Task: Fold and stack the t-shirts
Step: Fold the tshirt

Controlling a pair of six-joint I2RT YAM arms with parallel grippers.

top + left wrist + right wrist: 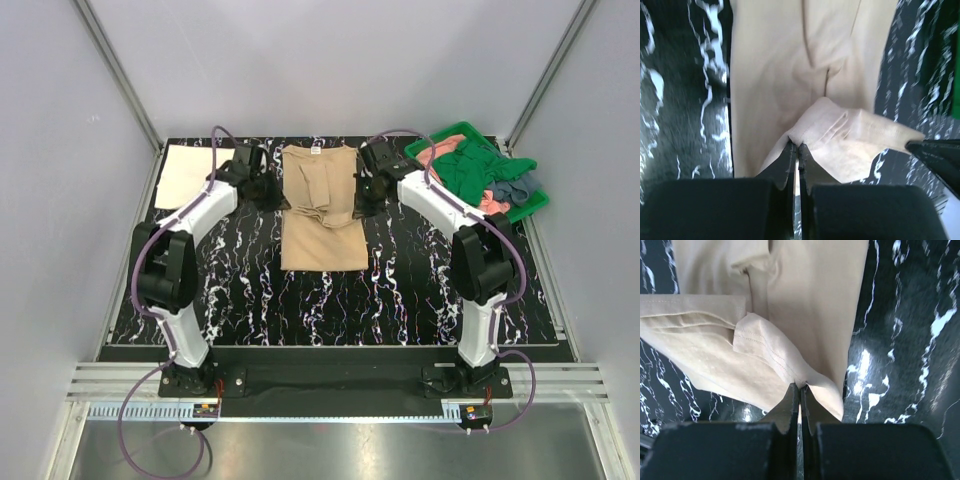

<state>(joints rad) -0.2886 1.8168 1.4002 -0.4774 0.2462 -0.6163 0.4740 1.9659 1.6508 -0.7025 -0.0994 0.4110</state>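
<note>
The left tool (796, 147) is clenched: its two fingers are pressed together with only a sliver of a gap, and an edge of the tan t-shirt (320, 235) is pinched between the tips. From that pinch a fold of tan cloth rises off the table (400, 290) and stretches away to the right of the wrist view. The rest of the shirt lies flat beyond it.

The right tool (800, 387) is clamped in the same way, fingers all but meeting. It grips a stitched hem of the same tan t-shirt (two rows of seam run right up to the tips). The cloth fans out from the grip to the left, over another folded layer.

From above, the two tools stand on either side of the tan t-shirt, at its far half, each touching its own side edge. The shirt lies lengthwise in the middle of the far part of the table, collar at the far end, with bunched folds between the tools and a smooth near half.

A cream-white t-shirt (188, 175) lies flat at the far left corner, partly covered by the left arm. At the far right sits a green tray (455, 135) holding a heap. A dark green t-shirt (480, 165) is on top, a grey-blue t-shirt (520, 188) hangs at the right rim, and a salmon-pink t-shirt (492, 203) peeks out beneath them.
</note>
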